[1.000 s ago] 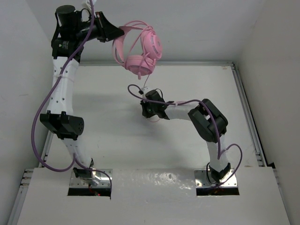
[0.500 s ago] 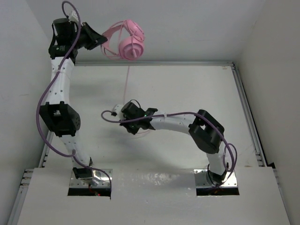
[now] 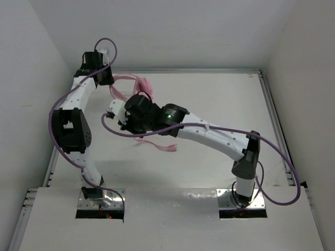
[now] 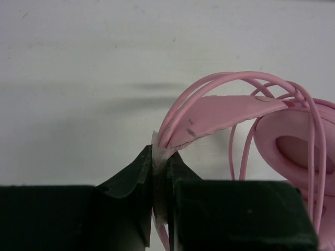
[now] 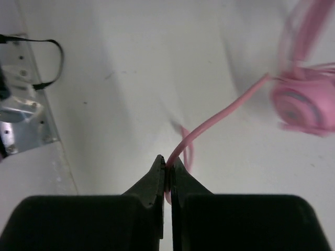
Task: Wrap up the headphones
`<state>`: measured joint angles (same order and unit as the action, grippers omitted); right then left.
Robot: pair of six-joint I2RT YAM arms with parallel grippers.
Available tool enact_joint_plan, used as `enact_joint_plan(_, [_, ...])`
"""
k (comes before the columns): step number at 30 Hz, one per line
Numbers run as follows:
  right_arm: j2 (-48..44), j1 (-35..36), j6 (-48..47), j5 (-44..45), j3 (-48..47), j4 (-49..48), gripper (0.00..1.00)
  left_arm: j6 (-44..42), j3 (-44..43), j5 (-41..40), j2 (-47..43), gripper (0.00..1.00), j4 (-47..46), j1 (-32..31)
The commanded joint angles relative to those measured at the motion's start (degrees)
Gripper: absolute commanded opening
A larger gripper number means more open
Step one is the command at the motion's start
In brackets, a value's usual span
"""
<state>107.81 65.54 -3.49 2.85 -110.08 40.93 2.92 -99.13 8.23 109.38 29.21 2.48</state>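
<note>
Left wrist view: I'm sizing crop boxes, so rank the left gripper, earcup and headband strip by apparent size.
1. left gripper, though nearest the camera
2. earcup, cropped at the edge
3. headband strip, close to earcup; unsure

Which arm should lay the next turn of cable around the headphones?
Right. The right gripper is shut on the pink cable; the left gripper pinches the headband, so it probably best anchors the headphones.
</note>
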Motion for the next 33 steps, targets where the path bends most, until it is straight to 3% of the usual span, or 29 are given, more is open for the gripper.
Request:
enact_joint_plan(1, [-5.06, -2.42, -3.36, 10.14, -3.55, 3.98, 0.0, -12.37, 0.69, 1.68, -5.41, 0.0, -4.87, -1.86])
enact_joint_plan(7, [-6.21, -11.21, -3.81, 19.73, -10.94, 8.37, 0.0, -30.31, 3.33, 15.3, -5.67, 0.0, 3.03, -5.29])
enact_joint_plan(15, [-7.44, -20.35, -5.39, 26.32, -9.02, 8.64, 0.0, -42.63, 0.17, 27.88, -5.5, 0.0, 16.74, -6.52])
enact_joint_plan(19, [-7.61, -25.89, -4.34, 29.4, -7.25, 6.97, 0.0, -43.08, -5.61, 33.33, -5.67, 0.0, 22.37, -6.52])
enact_joint_plan(23, [-8.05, -32.31, -0.83, 23.18, -6.3, 5.49, 0.0, -38.19, -14.04, 41.41, -5.94, 0.0, 26.51, -6.52])
enact_joint_plan(30, [-7.09, -36.17, 2.6, 15.97, 1.26, -2.76, 0.0, -28.77, -17.67, 43.63, -6.29, 0.0, 26.6, -6.61])
enact_joint_plan(33, [-6.47, -37.32, 4.09, 11.4, 8.71, -8.46, 0.0, -24.72, -20.74, 44.15, -6.38, 0.0, 26.16, -6.61])
